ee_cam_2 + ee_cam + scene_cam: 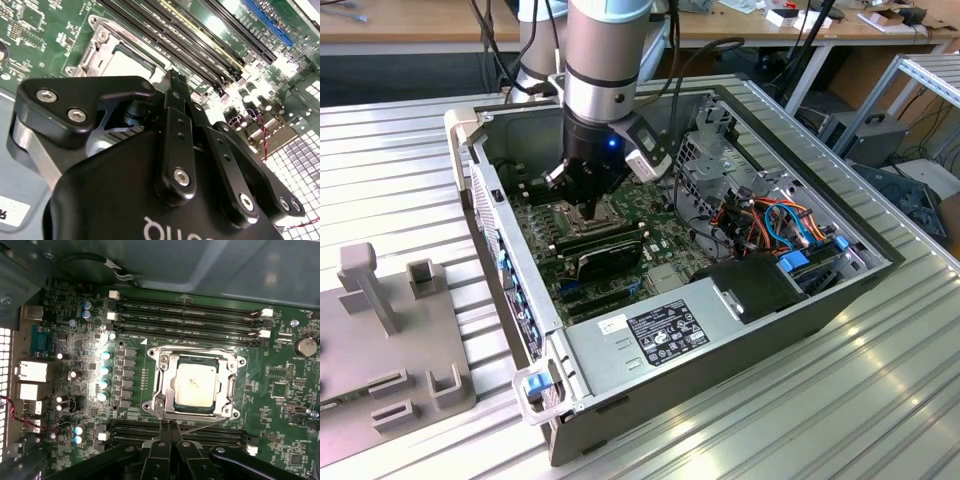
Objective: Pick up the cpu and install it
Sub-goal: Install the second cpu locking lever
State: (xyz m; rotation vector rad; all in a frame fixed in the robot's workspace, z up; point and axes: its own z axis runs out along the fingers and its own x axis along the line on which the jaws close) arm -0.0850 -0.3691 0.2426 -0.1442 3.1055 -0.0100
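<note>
The cpu (196, 384), a small square chip with a silver-grey top, lies flat inside the shiny metal socket frame (165, 390) on the green motherboard (280, 405). In the first wrist view my gripper (170, 426) hovers just beside the socket's edge, its two black fingers pressed together with nothing between them. The second wrist view shows the same shut fingertips (172, 82) next to the socket frame (100, 47). In the exterior view the gripper (590, 207) reaches down into the open computer case (500, 240), over the socket area.
Rows of black memory slots (190, 315) flank the socket on two sides. A long black card (605, 247) lies just in front of the gripper. A power supply (660, 330), drive cage (705, 160) and coloured cables (780, 225) crowd the case. A grey fixture (390, 350) stands at the exterior view's left.
</note>
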